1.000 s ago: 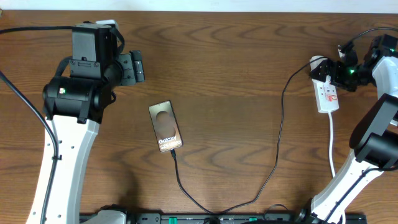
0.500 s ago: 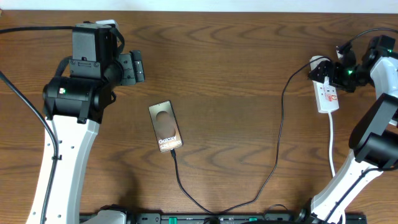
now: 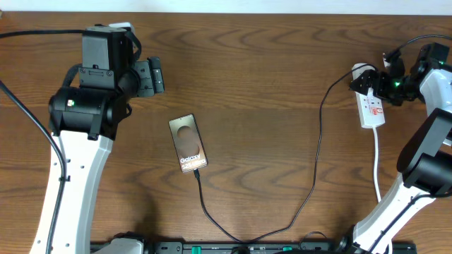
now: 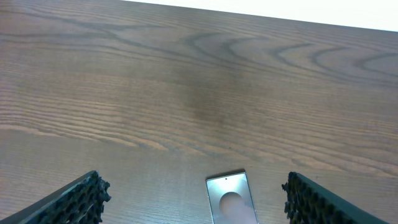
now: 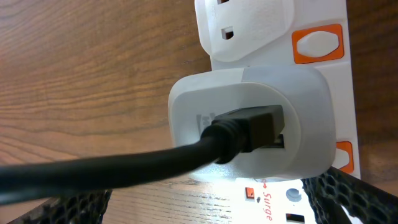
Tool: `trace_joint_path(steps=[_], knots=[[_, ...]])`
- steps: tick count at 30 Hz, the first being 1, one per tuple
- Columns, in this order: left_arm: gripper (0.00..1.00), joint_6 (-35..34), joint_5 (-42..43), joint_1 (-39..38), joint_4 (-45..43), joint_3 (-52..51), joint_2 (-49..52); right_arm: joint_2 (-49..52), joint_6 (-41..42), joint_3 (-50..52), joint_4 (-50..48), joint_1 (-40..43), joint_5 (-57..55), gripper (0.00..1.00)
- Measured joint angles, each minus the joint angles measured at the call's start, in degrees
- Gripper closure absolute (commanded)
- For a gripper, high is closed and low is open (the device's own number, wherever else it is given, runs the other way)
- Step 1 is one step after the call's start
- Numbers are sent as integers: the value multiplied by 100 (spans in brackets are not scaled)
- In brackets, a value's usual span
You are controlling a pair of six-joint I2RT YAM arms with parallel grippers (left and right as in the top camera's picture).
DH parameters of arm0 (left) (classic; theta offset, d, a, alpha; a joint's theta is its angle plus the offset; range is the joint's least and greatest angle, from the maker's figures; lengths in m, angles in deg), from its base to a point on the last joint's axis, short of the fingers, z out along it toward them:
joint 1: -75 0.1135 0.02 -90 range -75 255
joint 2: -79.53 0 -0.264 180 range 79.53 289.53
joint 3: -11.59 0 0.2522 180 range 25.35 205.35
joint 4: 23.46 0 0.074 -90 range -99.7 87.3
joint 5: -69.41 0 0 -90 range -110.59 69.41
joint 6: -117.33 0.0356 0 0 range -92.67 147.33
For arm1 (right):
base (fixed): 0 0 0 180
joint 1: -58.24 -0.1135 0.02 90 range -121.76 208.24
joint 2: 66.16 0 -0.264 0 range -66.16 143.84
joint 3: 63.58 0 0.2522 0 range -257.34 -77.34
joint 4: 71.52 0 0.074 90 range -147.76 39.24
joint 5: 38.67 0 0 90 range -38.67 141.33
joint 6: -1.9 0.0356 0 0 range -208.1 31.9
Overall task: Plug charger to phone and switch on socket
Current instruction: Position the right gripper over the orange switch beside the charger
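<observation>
The phone lies flat mid-table with its lettered end toward the front; its top end shows in the left wrist view. The black charger cable runs from the phone's front end, loops along the front edge and rises to a white plug head seated in the white socket strip at the far right. My left gripper is open and empty, behind and left of the phone. My right gripper is open, hovering over the strip's plug end; orange switches show beside the outlets.
The strip's white cord runs toward the front edge at the right. The left arm's body stands over the table's left side. Bare wood lies between the phone and the strip.
The right gripper has shifted slightly over the socket strip's far end. The left arm, phone and cable have not moved.
</observation>
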State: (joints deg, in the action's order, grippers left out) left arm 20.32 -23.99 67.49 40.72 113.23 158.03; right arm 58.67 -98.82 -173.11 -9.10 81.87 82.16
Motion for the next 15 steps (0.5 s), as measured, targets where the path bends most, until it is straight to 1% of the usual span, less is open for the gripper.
trace_joint_path(steps=[10, 15], knots=[[11, 2, 0, 0, 2, 0, 0, -9, 26, 24, -31, 0, 2, 1], [11, 2, 0, 0, 0, 0, 0, -9, 289, 26, -68, 0, 2, 1]])
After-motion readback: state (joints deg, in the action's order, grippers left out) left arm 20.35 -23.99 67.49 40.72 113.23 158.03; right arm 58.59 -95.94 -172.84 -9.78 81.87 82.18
